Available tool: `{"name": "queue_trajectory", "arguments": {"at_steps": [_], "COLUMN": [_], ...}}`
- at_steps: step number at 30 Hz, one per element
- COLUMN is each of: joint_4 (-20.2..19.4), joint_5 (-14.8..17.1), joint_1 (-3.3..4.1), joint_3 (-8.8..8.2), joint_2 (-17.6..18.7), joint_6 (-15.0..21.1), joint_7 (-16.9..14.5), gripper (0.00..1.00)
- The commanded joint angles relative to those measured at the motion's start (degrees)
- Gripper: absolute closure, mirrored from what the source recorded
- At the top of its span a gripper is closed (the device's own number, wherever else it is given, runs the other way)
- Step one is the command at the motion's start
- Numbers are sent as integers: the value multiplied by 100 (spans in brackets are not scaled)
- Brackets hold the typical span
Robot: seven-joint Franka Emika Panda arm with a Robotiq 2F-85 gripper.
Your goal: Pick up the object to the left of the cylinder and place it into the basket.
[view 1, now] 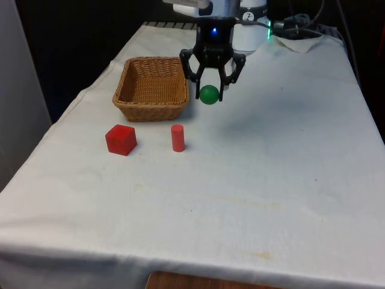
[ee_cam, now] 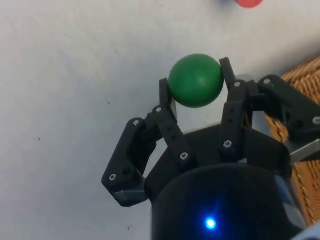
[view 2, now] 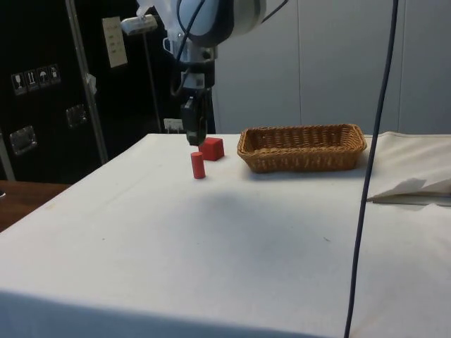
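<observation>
My gripper (view 1: 209,91) is shut on a green ball (view 1: 209,95) and holds it above the cloth, just off the wicker basket's (view 1: 150,106) right side in the front view. The wrist view has the ball (ee_cam: 196,80) pinched between both fingertips (ee_cam: 165,90), with the basket's rim (ee_cam: 306,75) close beside. A red cylinder (view 1: 177,138) stands upright nearer the front edge, and a red cube (view 1: 121,139) sits to its left in the front view. From the side, the gripper (view 2: 194,139) hangs over the cylinder (view 2: 198,165) and cube (view 2: 212,148), with the basket (view 2: 303,158) further along.
A black cable (view 2: 372,176) hangs down close to the side camera. The white cloth bunches into a fold (view 2: 412,190) near the robot's end of the table. A tip of the red cylinder (ee_cam: 248,2) peeks in at the wrist picture's edge.
</observation>
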Motion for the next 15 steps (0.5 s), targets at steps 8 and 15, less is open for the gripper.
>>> {"name": "queue_trajectory", "arguments": {"at_steps": [8,15], "joint_4": [-241,-430], "joint_5": [-63,-57], "joint_1": [11,6], "joint_3": [-195,-350], "joint_2": [-155,-264], "joint_6": [23,52], "joint_7": [-178,-361], "gripper": [100,100]}}
